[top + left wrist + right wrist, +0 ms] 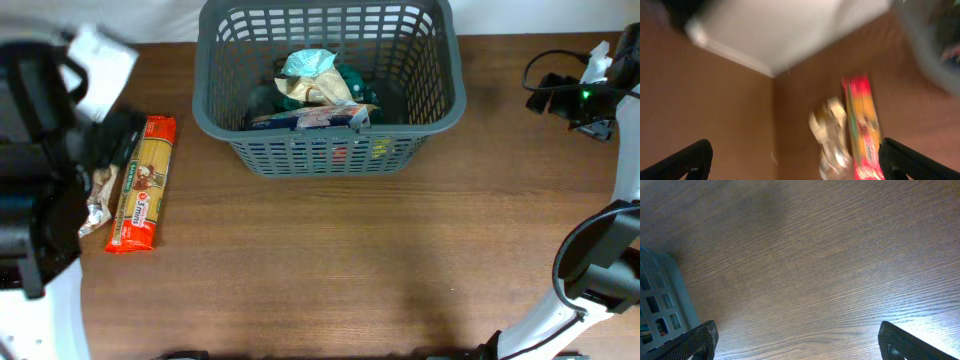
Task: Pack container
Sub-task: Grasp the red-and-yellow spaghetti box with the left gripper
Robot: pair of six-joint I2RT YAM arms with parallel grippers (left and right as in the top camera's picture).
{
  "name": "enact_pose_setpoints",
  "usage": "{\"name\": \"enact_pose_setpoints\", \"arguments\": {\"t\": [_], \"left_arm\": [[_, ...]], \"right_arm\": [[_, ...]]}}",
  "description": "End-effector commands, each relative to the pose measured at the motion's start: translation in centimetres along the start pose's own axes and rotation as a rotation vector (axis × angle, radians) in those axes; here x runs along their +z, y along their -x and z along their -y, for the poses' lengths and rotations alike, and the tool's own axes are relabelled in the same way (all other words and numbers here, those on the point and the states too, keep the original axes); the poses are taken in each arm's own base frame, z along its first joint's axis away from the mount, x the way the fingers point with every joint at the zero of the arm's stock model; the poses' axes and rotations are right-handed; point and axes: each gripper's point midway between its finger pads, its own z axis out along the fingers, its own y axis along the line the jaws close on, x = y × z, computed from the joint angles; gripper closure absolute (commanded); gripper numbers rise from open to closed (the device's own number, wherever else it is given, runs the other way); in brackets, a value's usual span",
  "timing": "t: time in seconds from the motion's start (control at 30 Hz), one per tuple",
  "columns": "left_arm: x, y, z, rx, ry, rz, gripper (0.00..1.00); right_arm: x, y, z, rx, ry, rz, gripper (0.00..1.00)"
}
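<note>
The dark grey slotted basket (330,135) stands at the table's far middle and holds several food packets, among them a light blue one (308,64). A red and yellow spaghetti packet (143,183) and a crumpled silvery packet (96,203) lie on the table at the left. My left gripper (108,140) hovers above them, open and empty. The blurred left wrist view shows the spaghetti (862,125) and the crumpled packet (830,135) between the open jaws (795,167), with the basket (927,47) at the upper right. My right gripper (797,345) is open and empty over bare wood, and the basket's corner (662,297) is at its left.
The right arm (590,95) with its cables sits at the far right, beside the basket. A white wall or board (785,25) borders the table behind the left packets. The brown wooden table (350,270) stretches in front of the basket.
</note>
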Motion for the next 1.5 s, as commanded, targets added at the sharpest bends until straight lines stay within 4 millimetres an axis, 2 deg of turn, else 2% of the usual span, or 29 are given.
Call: {"name": "enact_pose_setpoints", "arguments": {"t": [0.0,0.07,0.17,0.37,0.57,0.77,1.07,1.1,1.13,1.2,1.23,1.27,1.37,1.47], "left_arm": [[6.2,-5.9,3.4,-0.197,-0.124,-0.209,0.01],[9.5,-9.3,4.5,-0.262,-0.130,-0.312,0.01],[13.9,-13.0,6.4,-0.302,-0.153,-0.419,0.01],[20.5,-16.0,9.3,-0.307,-0.239,-0.544,0.01],[26.1,-18.1,12.8,-0.301,-0.322,-0.610,0.00],[30.1,-20.2,16.1,-0.301,-0.388,-0.655,0.00],[32.4,-23.0,19.4,-0.293,-0.453,-0.731,0.02],[32.5,-23.3,19.6,-0.292,-0.456,-0.738,0.09],[32.5,-23.4,19.7,-0.291,-0.459,-0.742,0.20],[32.5,-23.3,19.8,-0.294,-0.463,-0.739,0.58],[32.4,-22.9,19.7,-0.299,-0.472,-0.729,0.81],[32.3,-22.2,19.9,-0.307,-0.495,-0.716,0.98],[31.4,-18.9,20.4,-0.329,-0.589,-0.664,0.98],[30.3,-14.7,19.0,-0.308,-0.604,-0.618,0.98]], "right_arm": [[0.1,-0.1,-0.1,-0.003,0.005,-0.003,0.01],[0.1,-0.1,-0.1,-0.003,0.005,-0.003,0.01],[0.1,-0.1,-0.1,-0.003,0.005,-0.003,0.01],[0.1,-0.1,-0.1,-0.003,0.005,-0.003,0.01],[0.1,-0.1,-0.1,-0.003,0.005,-0.003,0.01],[0.1,-0.1,-0.1,-0.003,0.005,-0.003,0.01],[0.1,-0.1,-0.1,-0.003,0.005,-0.003,0.01],[0.1,-0.1,-0.1,-0.003,0.005,-0.003,0.01],[0.1,-0.1,-0.1,-0.003,0.005,-0.003,0.01],[0.1,-0.1,-0.1,-0.002,0.005,-0.003,0.01],[0.1,-0.1,-0.1,-0.003,0.005,-0.003,0.01],[0.1,-0.1,-0.1,-0.003,0.005,-0.003,0.01],[0.1,-0.1,-0.1,-0.003,0.005,-0.003,0.01],[0.1,-0.1,-0.1,-0.003,0.005,-0.003,0.01]]}}
